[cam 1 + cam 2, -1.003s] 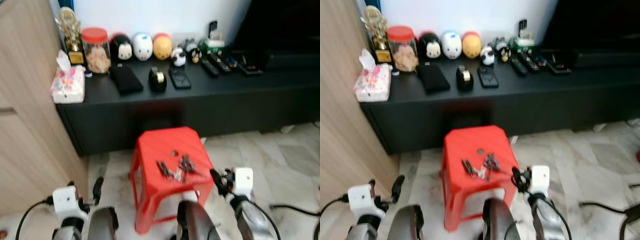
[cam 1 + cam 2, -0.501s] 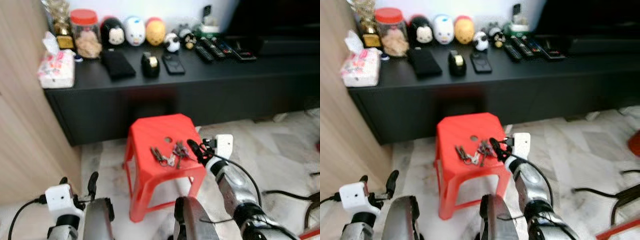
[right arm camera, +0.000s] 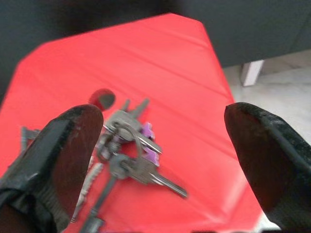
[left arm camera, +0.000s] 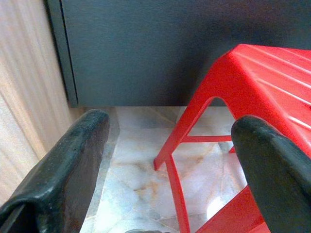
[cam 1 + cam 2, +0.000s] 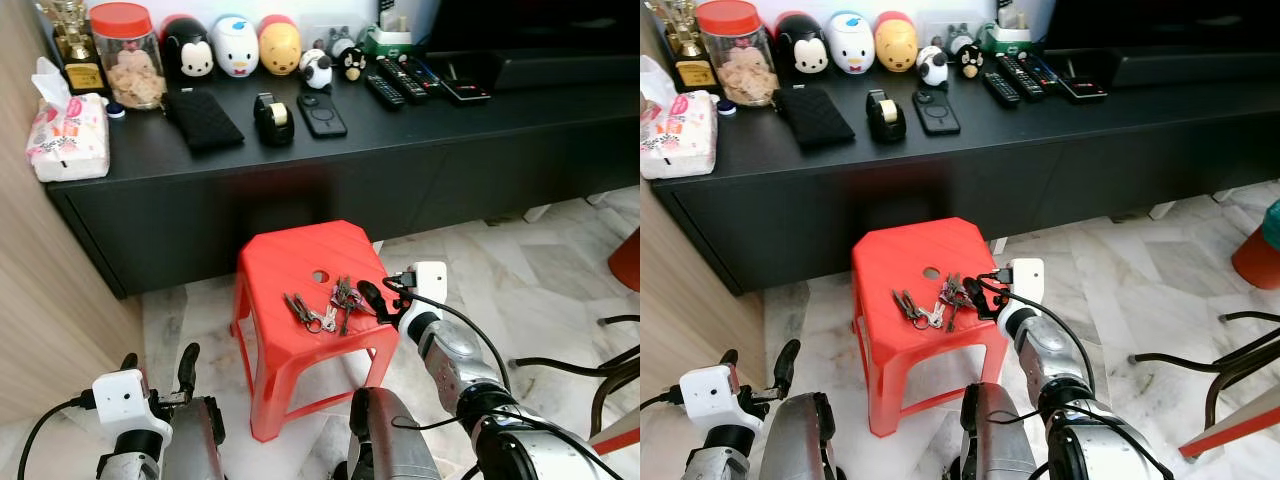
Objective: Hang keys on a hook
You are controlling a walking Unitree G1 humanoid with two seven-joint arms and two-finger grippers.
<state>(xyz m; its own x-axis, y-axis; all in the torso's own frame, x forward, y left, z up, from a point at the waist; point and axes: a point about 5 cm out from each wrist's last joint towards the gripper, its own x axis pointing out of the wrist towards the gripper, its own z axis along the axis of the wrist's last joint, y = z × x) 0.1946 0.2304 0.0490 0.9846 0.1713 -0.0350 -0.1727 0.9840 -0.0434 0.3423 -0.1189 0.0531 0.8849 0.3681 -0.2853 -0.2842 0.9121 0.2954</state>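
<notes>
A bunch of keys (image 5: 325, 306) lies on top of a red plastic stool (image 5: 300, 255), just in front of its round centre hole. My right gripper (image 5: 371, 298) is at the stool's right side, just right of the keys and pointing at them. In the right wrist view its black fingers (image 3: 73, 141) stand wide open on either side of the keys (image 3: 129, 145), not touching them. My left gripper (image 5: 158, 366) hangs low beside the stool's left legs. The left wrist view shows it open (image 4: 170, 145) with nothing in it.
A long black console (image 5: 420, 120) behind the stool carries a tissue pack (image 5: 68, 140), a red-lidded jar (image 5: 125, 55), round toys, a phone, a tape dispenser and remotes. A wooden cabinet (image 5: 40, 300) stands on the left. Black chair legs (image 5: 590, 365) lie on the marble floor at right.
The camera has shifted and the picture has sharpened. My right arm has reached forward from beside the stool's front corner up to the keys. The left arm has stayed low.
</notes>
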